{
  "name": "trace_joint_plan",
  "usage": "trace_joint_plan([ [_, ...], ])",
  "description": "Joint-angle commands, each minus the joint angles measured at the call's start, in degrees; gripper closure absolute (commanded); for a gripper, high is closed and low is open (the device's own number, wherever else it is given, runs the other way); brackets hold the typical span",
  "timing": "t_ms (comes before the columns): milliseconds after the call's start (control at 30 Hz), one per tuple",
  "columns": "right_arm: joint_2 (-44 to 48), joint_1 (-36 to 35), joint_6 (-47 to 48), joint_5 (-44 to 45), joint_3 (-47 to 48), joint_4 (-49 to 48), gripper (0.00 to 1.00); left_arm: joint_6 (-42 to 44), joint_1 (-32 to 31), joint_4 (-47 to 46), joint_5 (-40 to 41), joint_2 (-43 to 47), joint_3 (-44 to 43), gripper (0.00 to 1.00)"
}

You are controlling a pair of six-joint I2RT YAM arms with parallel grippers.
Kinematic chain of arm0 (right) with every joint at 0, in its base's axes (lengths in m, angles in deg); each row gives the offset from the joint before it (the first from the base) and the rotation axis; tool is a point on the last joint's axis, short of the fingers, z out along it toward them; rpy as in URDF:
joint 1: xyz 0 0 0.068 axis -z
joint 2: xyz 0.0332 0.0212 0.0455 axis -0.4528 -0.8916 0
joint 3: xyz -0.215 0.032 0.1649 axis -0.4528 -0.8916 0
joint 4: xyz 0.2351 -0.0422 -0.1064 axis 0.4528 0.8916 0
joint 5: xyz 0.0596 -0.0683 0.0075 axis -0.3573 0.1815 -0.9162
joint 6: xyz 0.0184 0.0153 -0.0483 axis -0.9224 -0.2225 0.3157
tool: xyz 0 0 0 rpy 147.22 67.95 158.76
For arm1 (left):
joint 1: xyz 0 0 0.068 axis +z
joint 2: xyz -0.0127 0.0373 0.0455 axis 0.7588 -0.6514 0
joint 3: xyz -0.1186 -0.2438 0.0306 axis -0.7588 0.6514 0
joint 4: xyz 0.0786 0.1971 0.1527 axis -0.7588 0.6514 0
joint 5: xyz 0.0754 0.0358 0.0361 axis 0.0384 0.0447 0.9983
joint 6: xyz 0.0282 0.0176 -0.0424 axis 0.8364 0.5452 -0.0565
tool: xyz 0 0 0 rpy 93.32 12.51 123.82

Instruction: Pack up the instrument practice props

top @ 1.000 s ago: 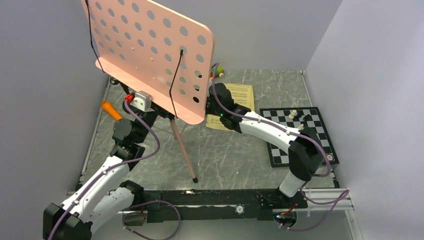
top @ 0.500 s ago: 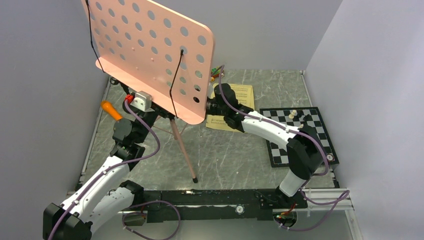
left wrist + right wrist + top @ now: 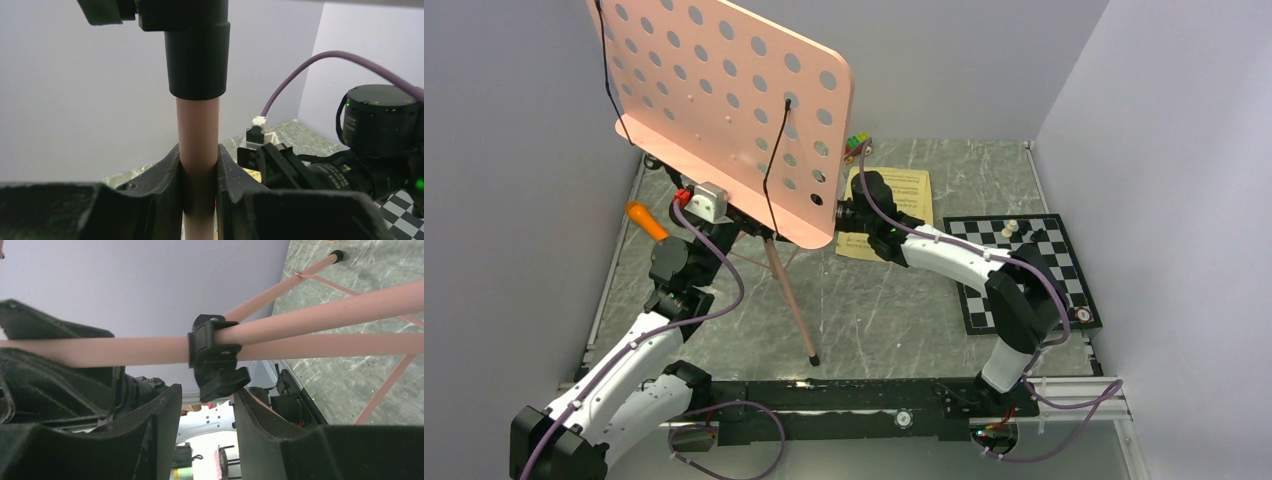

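The tall pink music stand (image 3: pixel 724 110) rises at the back left, one tripod leg (image 3: pixel 790 300) reaching toward the front. My left gripper (image 3: pixel 198 157) is shut on its pink pole (image 3: pixel 198 127), just under a black collar (image 3: pixel 197 55). My right gripper (image 3: pixel 205 397) is open at the pole from the other side. The black clamp lever (image 3: pixel 216 365) sits just ahead of the gap between its fingertips. In the top view the right gripper (image 3: pixel 846 215) is half hidden behind the perforated desk. An orange microphone (image 3: pixel 646 220) lies at the left, and yellow sheet music (image 3: pixel 902 195) lies under the right wrist.
A black-and-white chessboard (image 3: pixel 1064 270) with a few pieces lies at the right. A small block toy car (image 3: pixel 856 144) peeks out behind the stand's desk edge. Grey walls close in on the left, back and right. The arm bases' rail (image 3: pixel 864 410) runs along the near edge.
The right arm's elbow has swung a little left and its wrist has shifted at the pole; its jaws have changed width. The left arm and the stand have not moved.
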Motion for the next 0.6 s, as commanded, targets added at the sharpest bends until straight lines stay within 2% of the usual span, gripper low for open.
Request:
trace_joint_plan([
  [0, -1.8, 0.2, -4.0, 1.0, 2.6, -3.9, 0.56, 0.8, -0.8, 6.0, -1.0, -0.7, 1.4, 1.00],
  [133, -2.2, 0.7, -5.0, 2.7, 2.0, -4.1, 0.63, 1.0, -0.9, 6.0, -0.9, -0.6, 1.5, 1.00],
  [267, -2.1, 1.1, -5.6, 4.1, 1.6, -4.7, 0.65, 1.0, -0.9, 5.9, -1.0, -0.6, 1.6, 1.00],
  [433, -2.0, 1.1, -1.7, 4.4, 4.0, -1.5, 0.85, 1.0, -1.0, 6.0, -1.0, -0.8, 1.5, 1.00],
  [500, -1.6, 1.1, 2.2, 5.5, 4.7, 1.0, 1.00, 1.0, -1.0, 6.0, -1.0, -1.0, 1.4, 1.00],
  [567, -0.6, 1.1, 7.4, 8.1, 4.7, 2.8, 1.00, 0.9, -0.9, 5.9, -1.0, -1.2, 1.4, 1.00],
])
